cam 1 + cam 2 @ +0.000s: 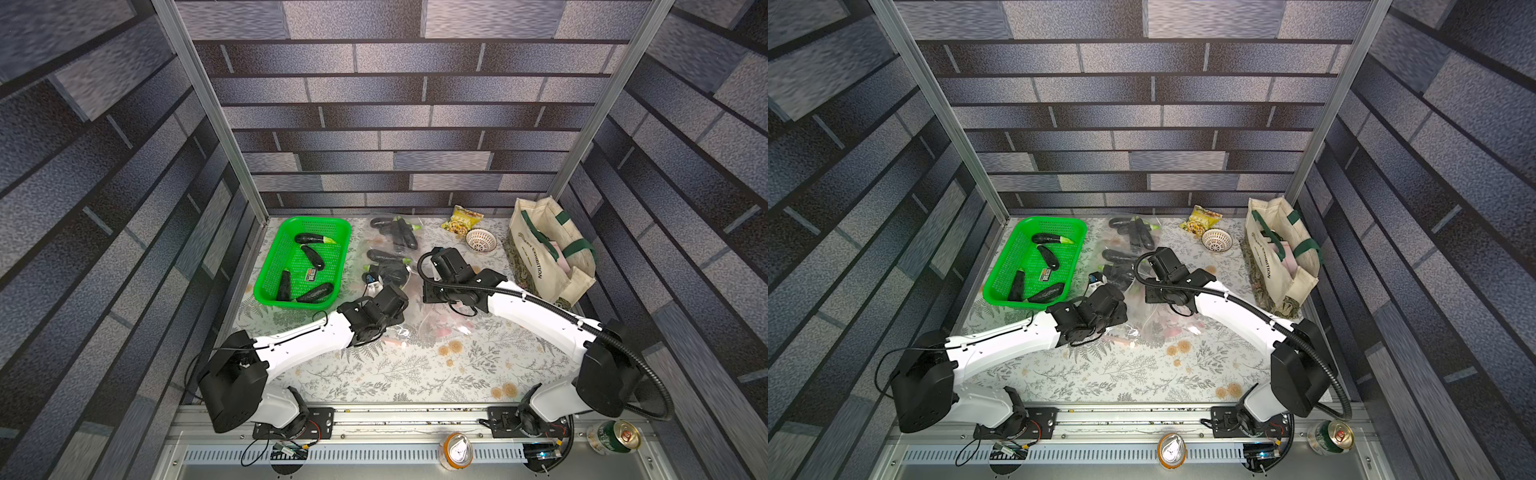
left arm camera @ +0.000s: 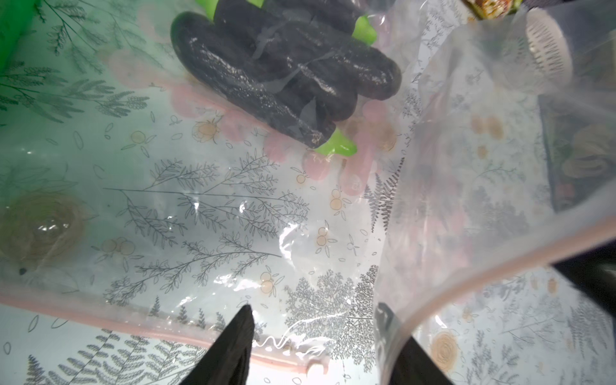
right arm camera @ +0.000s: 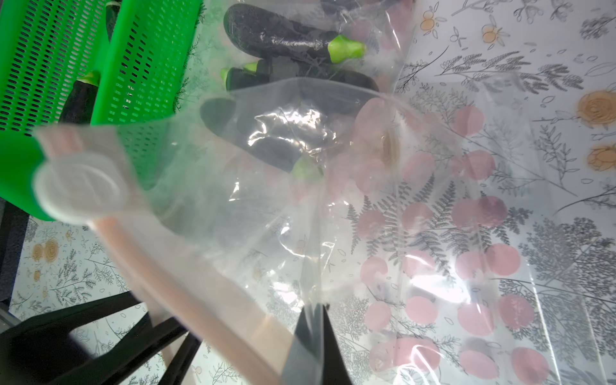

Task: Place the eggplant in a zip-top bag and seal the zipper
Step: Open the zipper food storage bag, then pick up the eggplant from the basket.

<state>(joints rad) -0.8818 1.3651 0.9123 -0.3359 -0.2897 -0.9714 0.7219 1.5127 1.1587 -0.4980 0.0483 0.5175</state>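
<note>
On the bench (image 1: 395,374), right hand (image 3: 313,311) pinched tight on the clear film of the zip-top bag (image 3: 266,213), holding that side raised. Left hand (image 2: 315,308) wide: two fingers apart at the bag's mouth, one behind a fold of film, nothing clamped between them. Pink zipper track (image 3: 200,300) unsealed, mouth gaping; white slider (image 3: 80,186) at one end. Eggplant (image 3: 256,140), dark with green stem, lies under the raised film, apparently inside the bag; overlapping film keeps that uncertain. More bagged eggplants (image 1: 397,232) further back. Green basket (image 1: 316,219) just beside the bags holds four loose eggplants (image 1: 312,257). Tote bag (image 1: 548,253), small white bowl (image 1: 481,240) and snack packet (image 1: 462,218) at back right.
</note>
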